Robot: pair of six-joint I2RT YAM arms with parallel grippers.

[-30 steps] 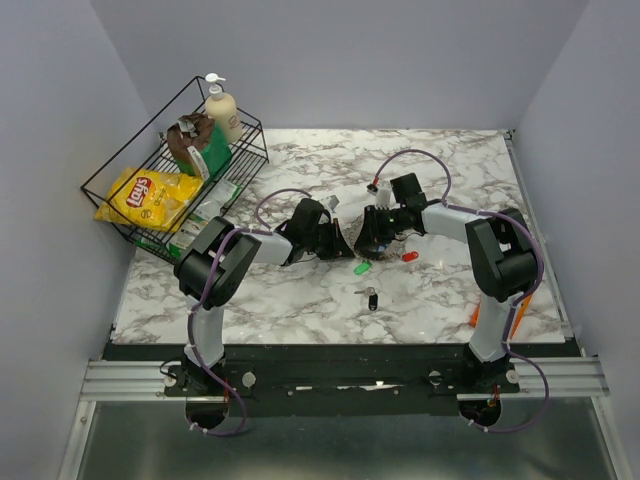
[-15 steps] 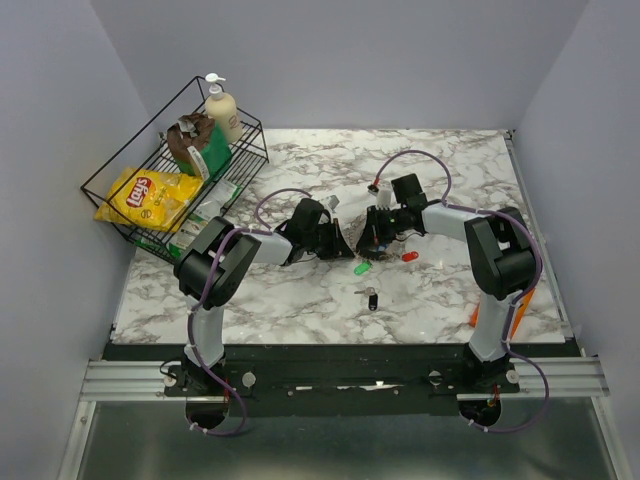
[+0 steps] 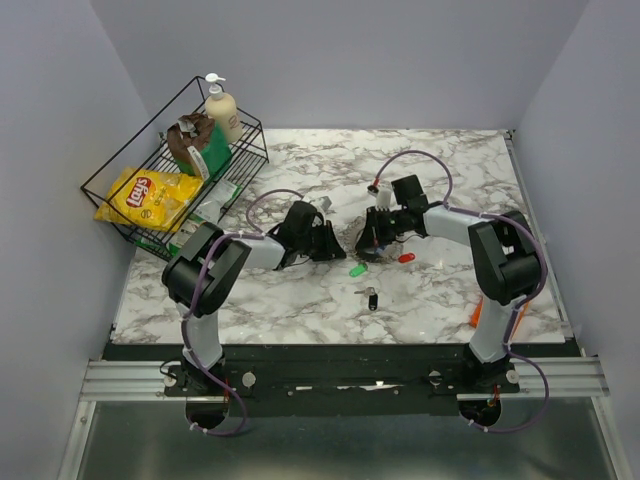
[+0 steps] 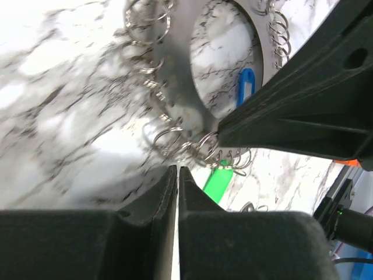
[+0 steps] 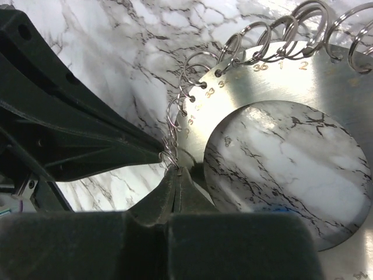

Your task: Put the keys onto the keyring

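Observation:
The keyring (image 5: 280, 76) is a flat silvery disc with a big hole and many small wire loops round its rim; it lies mid-table (image 3: 377, 249). My right gripper (image 5: 178, 170) is shut on its rim among the loops, and appears low over it from above (image 3: 368, 244). My left gripper (image 4: 177, 169) stands just short of the loops with a thin slit between its jaws and nothing in them (image 3: 333, 246). A green key (image 4: 218, 182) lies beside the rim (image 3: 357, 270). A blue key (image 4: 247, 87) shows through the hole. A red key (image 3: 407, 257) and a black key (image 3: 372, 298) lie loose nearby.
A black wire basket (image 3: 135, 132) at the back left holds a yellow chips bag (image 3: 150, 192), a brown-and-green pack and a pump bottle (image 3: 223, 110). An orange piece (image 3: 476, 312) lies by the right arm's base. Grey walls close in the table.
My left gripper has drawn back to the left, off the keyring. My right gripper has shut on the keyring's rim.

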